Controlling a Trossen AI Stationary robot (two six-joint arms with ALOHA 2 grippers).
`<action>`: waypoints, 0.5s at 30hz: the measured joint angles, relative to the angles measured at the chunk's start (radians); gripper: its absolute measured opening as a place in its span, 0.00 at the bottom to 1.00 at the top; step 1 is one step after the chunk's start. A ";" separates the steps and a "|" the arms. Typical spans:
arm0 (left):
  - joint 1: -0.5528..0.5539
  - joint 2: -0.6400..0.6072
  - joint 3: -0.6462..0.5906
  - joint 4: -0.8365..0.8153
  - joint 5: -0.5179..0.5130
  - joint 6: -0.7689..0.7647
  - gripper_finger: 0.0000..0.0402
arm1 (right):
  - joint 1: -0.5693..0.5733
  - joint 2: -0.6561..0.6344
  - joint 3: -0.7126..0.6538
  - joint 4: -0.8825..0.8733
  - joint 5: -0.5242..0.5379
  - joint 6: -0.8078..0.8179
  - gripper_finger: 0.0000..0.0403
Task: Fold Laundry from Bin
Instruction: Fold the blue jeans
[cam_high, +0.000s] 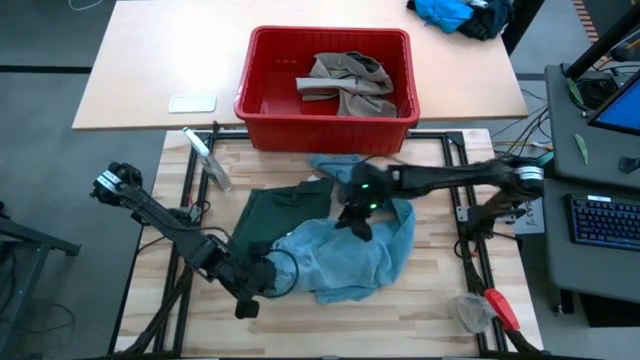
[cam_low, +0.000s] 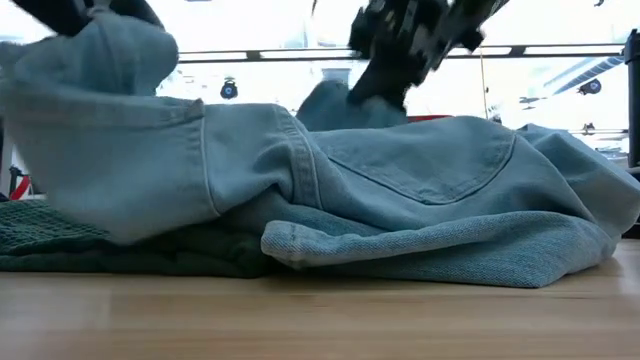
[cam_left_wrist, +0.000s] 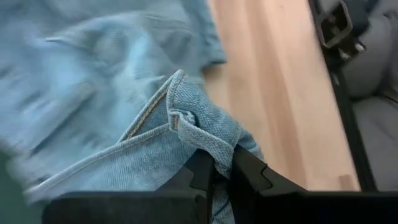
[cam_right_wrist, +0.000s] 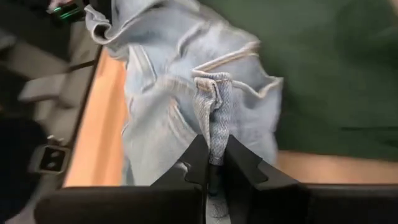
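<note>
Two grips on the same garment right now, so you're basically set up for a spread. Your left gripper (cam_left_wrist: 221, 171) has its fingers clamped on a hemmed edge of the light blue denim trousers (cam_high: 345, 255), down at the near-left side of the heap, and your right gripper (cam_right_wrist: 214, 165) is pinched onto a bunched fold of the same denim nearer the middle of the table. Both grips look solid in the wrist views.

The trousers are crumpled on the wooden table (cam_high: 440, 310), lying partly over the dark green shorts (cam_high: 275, 215). The khaki-taupe piece (cam_high: 350, 80) is still sitting in the red bin (cam_high: 325, 125) at the far side.

My take on doing this step well: lift both ends together and pull them apart slowly, so the denim opens flat instead of twisting. Watch the shorts underneath, since dragging low will probably haul them along; get some height first, then move sideways. I can't really tell from the low view whether the right gripper has one layer or several, so if the fabric hangs doubled once it's up, set it down and regrip at the waistband. Keep tension even between the arms, or that thin hem on the left could slip out.
</note>
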 joint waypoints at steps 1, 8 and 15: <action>-0.006 -0.020 0.006 -0.027 -0.031 -0.004 0.02 | 0.008 -0.043 0.000 -0.028 0.048 -0.007 0.05; -0.025 -0.165 0.092 -0.190 -0.388 0.003 0.02 | 0.086 -0.360 0.000 -0.100 0.366 -0.004 0.05; -0.021 -0.232 0.253 -0.226 -0.674 0.188 0.02 | 0.119 -0.550 0.000 -0.039 0.543 -0.023 0.05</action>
